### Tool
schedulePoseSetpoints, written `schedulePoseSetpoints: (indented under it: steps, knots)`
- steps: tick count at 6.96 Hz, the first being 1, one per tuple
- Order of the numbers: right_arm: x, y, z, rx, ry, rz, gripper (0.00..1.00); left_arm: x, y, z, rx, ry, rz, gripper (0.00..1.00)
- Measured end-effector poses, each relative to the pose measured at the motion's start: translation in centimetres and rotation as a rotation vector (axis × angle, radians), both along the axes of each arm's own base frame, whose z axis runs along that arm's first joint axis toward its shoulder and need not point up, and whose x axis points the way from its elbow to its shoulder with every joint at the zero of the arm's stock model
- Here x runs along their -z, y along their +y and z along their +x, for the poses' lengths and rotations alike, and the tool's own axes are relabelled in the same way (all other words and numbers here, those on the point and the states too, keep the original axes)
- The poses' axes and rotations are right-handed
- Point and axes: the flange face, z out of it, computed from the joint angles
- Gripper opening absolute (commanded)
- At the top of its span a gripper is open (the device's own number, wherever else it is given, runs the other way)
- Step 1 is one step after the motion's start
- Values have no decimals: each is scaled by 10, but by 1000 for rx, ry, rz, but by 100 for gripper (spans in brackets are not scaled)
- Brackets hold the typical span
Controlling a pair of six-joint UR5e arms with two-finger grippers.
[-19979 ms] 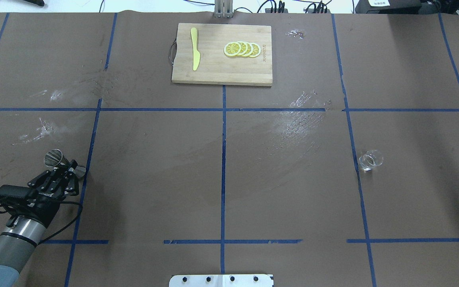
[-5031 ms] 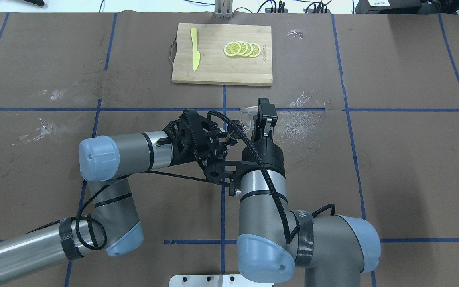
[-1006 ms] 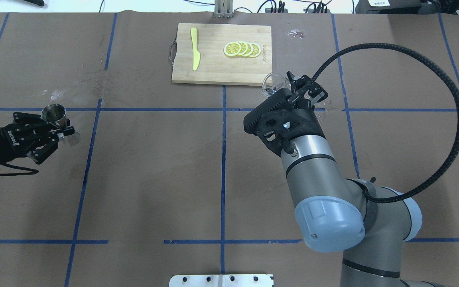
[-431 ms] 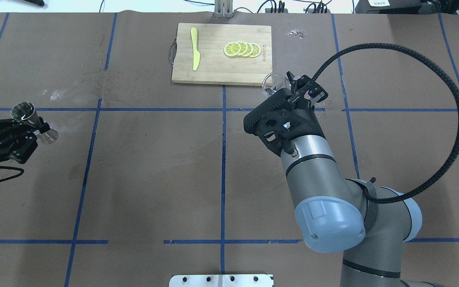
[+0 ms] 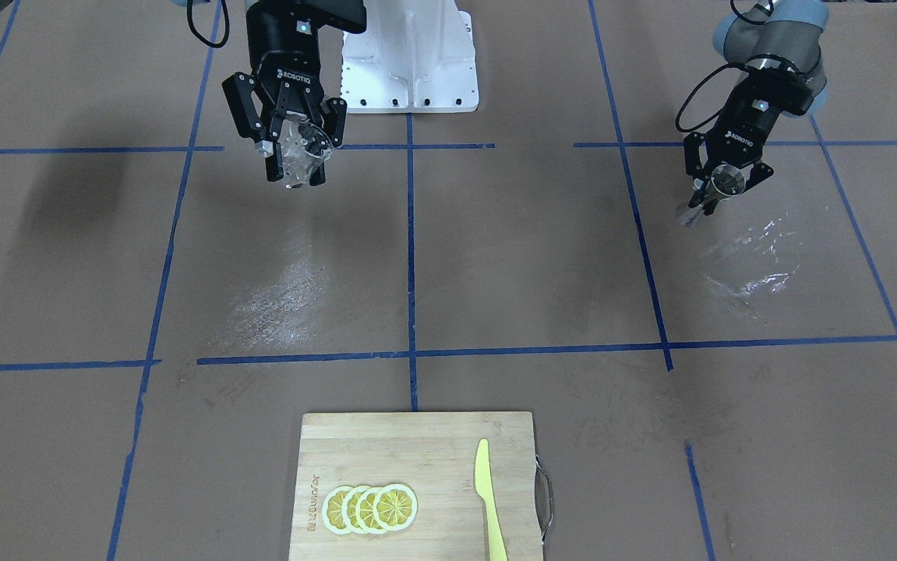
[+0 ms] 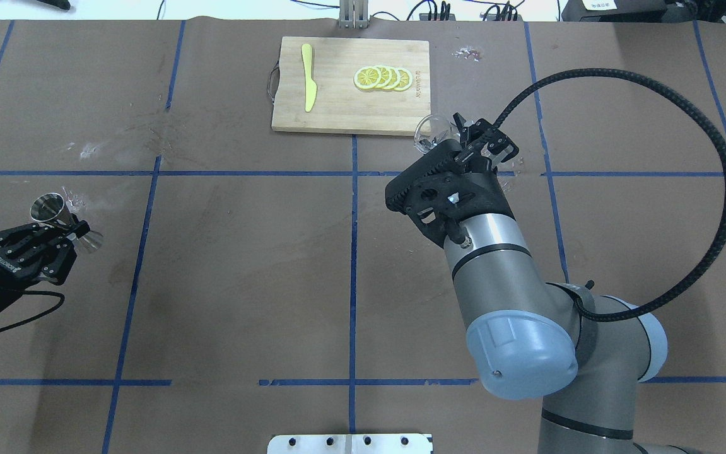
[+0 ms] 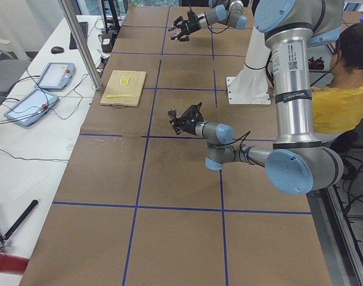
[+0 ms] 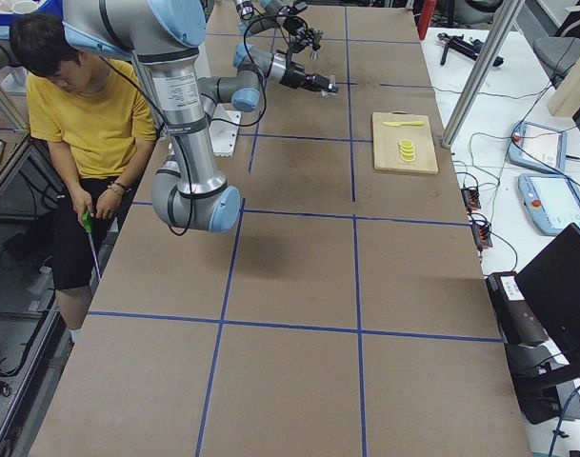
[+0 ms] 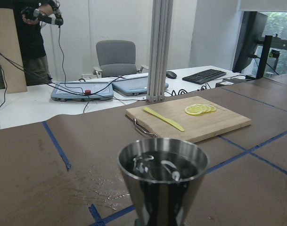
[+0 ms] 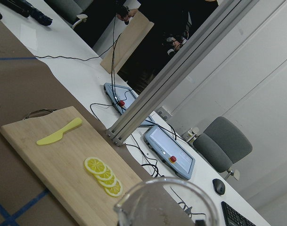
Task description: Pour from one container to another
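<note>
far left, left gripper (image 6: 71, 229) (apparently level) clasps jigger (image 6: 48, 208).

On my feeds the surface (image 6: 243, 265) is flat brown, ruled into a grid by blue tape lines (image 6: 353, 252) and marked with pale, shiny smears (image 5: 752, 257). The cutting board (image 6: 337, 107) is light wood, and on it sit yellow lemon slices (image 6: 383, 77) with pale pith rings and a yellow-green knife (image 6: 308, 79). The jigger (image 9: 162, 183) is silver-grey, dark inside with bright glints; the glass (image 5: 300, 144) is clear and colourless. The left pincer (image 6: 67, 228) and right pincer (image 5: 296, 160) are black with white lettering, while the right arm (image 6: 495, 265) is grey with a pale blue cap (image 6: 520, 353).
</note>
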Motion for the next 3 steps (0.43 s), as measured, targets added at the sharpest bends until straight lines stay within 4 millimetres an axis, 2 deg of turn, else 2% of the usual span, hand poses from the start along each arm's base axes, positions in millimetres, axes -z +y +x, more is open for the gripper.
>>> schedulePoseSetpoints:
  steps: [3]
  knots:
    - [2, 0, 1, 0, -4, 2, 0, -22, 36, 27, 104, 11, -73, 0]
